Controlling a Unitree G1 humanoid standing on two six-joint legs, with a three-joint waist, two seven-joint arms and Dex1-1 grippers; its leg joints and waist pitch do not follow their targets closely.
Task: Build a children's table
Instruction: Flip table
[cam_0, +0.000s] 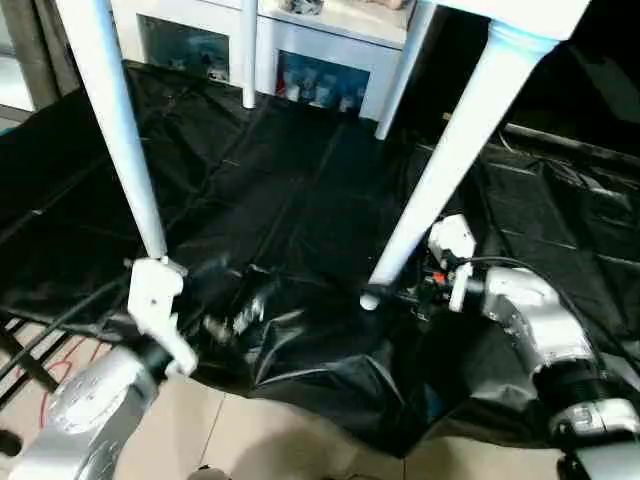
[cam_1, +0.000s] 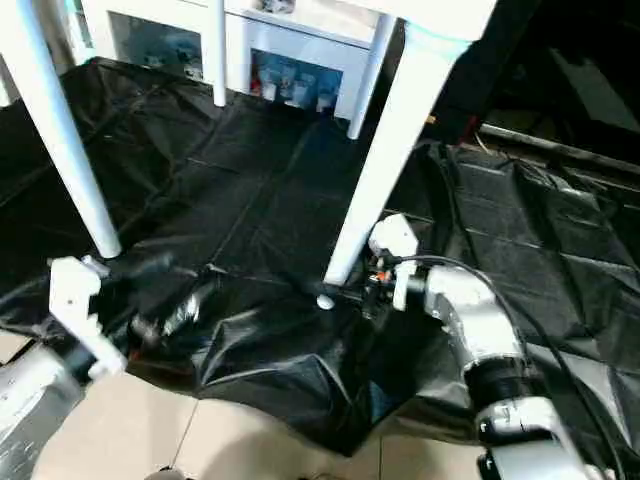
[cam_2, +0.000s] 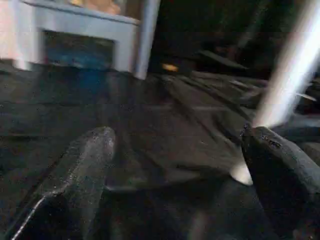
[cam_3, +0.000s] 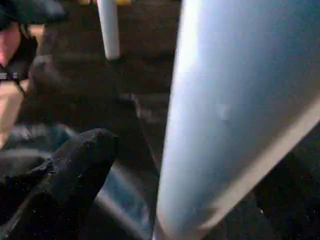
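Children's table is standing upright on its four legs on the black plastic sheet (cam_0: 300, 200) spread over the floor; tabletop (cam_0: 530, 15) just clips the top edge on the right, so the build looks all but done. Near-right leg (cam_0: 450, 150) slants down to a foot at the sheet's crumpled near part, near-left leg (cam_0: 115, 120) comes down at the left, far two legs (cam_0: 248, 50) stand in front of the white cabinet (cam_0: 330, 60). Right hand (cam_0: 400, 297) is low beside the near-right leg's foot, fingers (cam_3: 65, 170) apart with the leg (cam_3: 235, 115) between or just alongside them, can't tell if touching; not clamped. Left hand (cam_0: 225, 322) sits low by the near-left leg's foot, fingers (cam_2: 85, 165) wide apart, nothing in them, the near-right leg (cam_2: 290, 75) visible beyond. My read: step in hand is squaring up/seating the near legs. To do it well: take the leg low near the foot with a full wrap, not a fingertip pinch, push along the tube axis so it seats in its socket rather than levering sideways. Near-right leg looks more slanted than the others, check it's fully home. Watch the sheet folds under the foot, they can drag or bunch and tip the table; keep the other hand steadying the opposite near leg
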